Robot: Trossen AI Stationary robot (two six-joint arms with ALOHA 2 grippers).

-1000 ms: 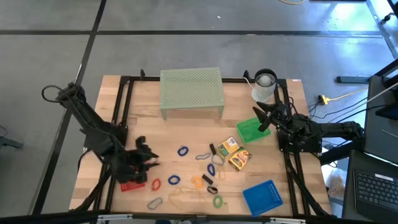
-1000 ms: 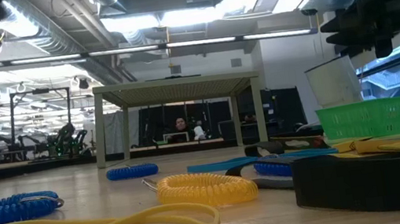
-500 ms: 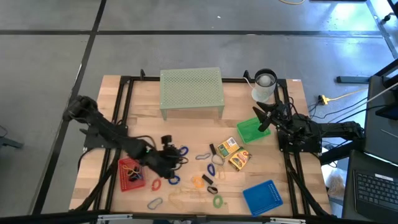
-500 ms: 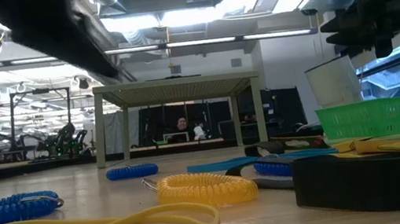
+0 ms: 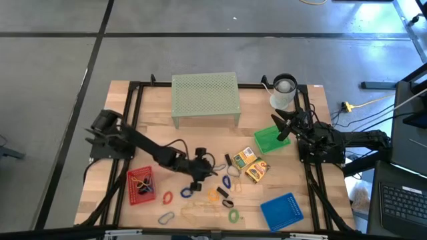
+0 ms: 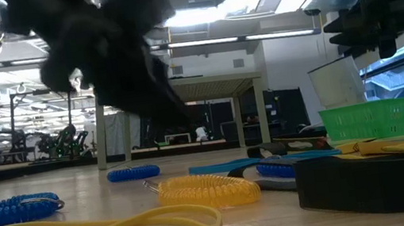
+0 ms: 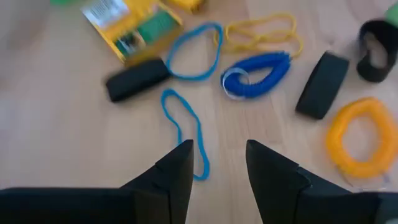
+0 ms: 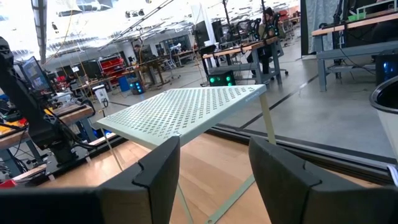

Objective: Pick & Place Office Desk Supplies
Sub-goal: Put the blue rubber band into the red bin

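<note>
Office desk supplies lie loose on the wooden table: a thin blue loop (image 7: 184, 127), a blue coil ring (image 7: 256, 73), an orange coil ring (image 7: 357, 142), a yellow loop (image 7: 261, 34), black clips (image 7: 321, 93) and a yellow box (image 7: 132, 28). My left gripper (image 5: 208, 170) hovers open over the middle of the table. In the left wrist view its fingers (image 7: 216, 167) stand above the near end of the thin blue loop and touch nothing. My right gripper (image 5: 280, 127) waits open at the right edge, by the green tray (image 5: 268, 140).
A red tray (image 5: 140, 185) sits near left and a blue tray (image 5: 281, 211) near right. The pale green mesh riser (image 5: 205, 97) and a white cup (image 5: 283, 90) stand at the back. A red ring (image 5: 167, 197), green ring (image 5: 233, 215) and silvery clip (image 5: 165, 217) lie near the front edge.
My left gripper has swung from above the red tray toward the table's right, to the cluster of supplies in the middle. It has come down and rolled its wrist, and it stays open and holds nothing. The supplies have not moved.
</note>
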